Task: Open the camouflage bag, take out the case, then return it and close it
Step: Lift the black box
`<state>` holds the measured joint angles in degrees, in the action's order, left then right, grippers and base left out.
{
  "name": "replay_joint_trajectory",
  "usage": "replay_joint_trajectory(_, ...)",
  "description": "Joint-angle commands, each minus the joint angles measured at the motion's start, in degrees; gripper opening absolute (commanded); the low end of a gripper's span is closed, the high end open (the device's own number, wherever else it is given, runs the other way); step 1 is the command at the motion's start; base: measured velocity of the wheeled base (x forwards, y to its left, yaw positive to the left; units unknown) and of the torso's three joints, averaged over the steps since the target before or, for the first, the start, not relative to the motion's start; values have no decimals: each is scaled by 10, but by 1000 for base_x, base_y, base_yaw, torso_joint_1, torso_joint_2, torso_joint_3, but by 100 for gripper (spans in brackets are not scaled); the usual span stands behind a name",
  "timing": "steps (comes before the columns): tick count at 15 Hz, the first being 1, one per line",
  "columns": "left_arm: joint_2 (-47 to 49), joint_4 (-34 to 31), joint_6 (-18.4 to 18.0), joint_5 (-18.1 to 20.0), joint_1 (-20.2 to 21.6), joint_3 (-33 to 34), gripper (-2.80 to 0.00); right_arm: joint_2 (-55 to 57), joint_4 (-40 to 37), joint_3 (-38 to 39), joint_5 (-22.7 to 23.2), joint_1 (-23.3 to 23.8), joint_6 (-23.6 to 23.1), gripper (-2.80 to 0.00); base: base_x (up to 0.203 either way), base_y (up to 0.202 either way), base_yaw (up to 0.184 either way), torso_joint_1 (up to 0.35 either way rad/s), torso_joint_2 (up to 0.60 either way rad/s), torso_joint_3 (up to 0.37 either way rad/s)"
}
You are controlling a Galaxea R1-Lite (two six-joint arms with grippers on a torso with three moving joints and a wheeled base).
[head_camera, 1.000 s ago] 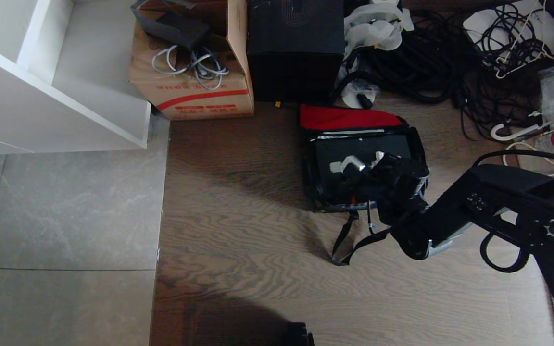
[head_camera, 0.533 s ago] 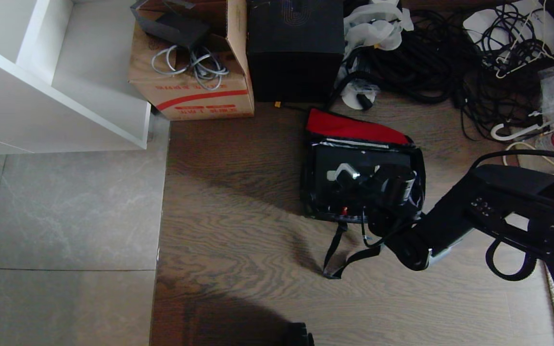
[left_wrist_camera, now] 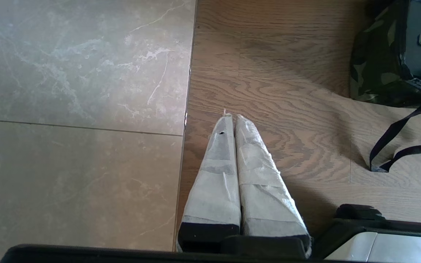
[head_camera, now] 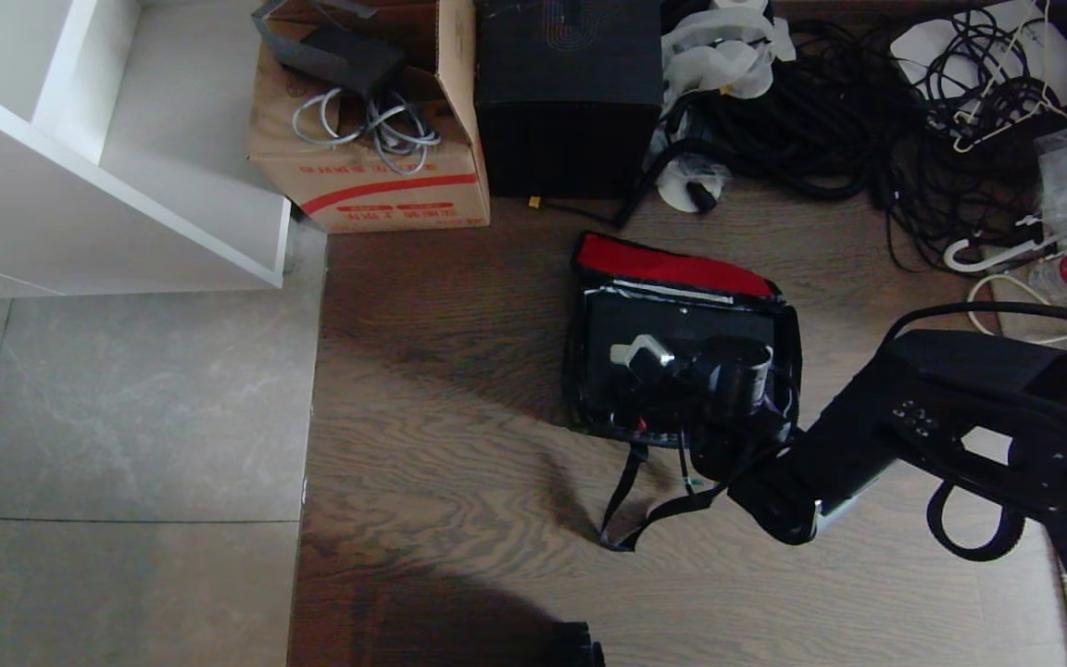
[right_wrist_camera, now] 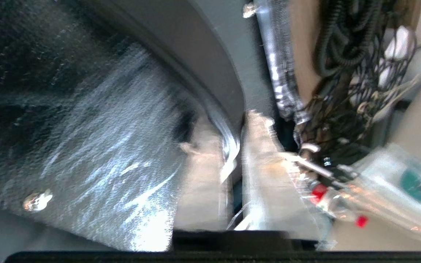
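Right gripper (head_camera: pixel 649 361) pinches the case (head_camera: pixel 682 324) rim narrowly; stiff, slick shell, grip its six-o'clock edge

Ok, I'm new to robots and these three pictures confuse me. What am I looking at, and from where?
It is a two-armed robot on wheels. The wide picture comes from a camera on its head, looking down at a wooden floor. There lies the open camouflage bag, with the black case inside. The right pincer reaches onto the case; whether it grips it is unclear. The other two pictures come from wrist cameras. The left pincer, shut, hangs parked over the floor. Behind stand a cardboard box and cables.
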<state>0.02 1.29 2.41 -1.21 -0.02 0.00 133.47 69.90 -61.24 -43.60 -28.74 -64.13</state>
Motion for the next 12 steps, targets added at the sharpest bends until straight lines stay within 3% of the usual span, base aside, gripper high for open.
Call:
replay_joint_trajectory(1, 0, 0, 0, -1, 0, 4, -280, 15, -5, 3, -1, 9, -4, 0, 0, 0, 0, 0, 0, 0)
replay_joint_trajectory(3, 0, 0, 0, 0, 0, 4, -280, 15, -10, 28, 8, 9, -3, 0, 0, 0, 0, 0, 0, 0)
replay_joint_trajectory(5, 0, 0, 0, 0, 0, 4, -280, 9, -9, 46, 70, 9, -7, 0, 0, 0, 0, 0, 0, 0)
replay_joint_trajectory(8, 0, 0, 0, -1, 0, 4, -280, 0, -1, 46, 78, 10, -29, 0, 0, 0, 0, 0, 0, 0)
replay_joint_trajectory(12, 0, 0, 0, -1, 0, 5, -280, -19, 36, 55, 130, 11, -66, 0, 0, 0, 0, 0, 0, 0)
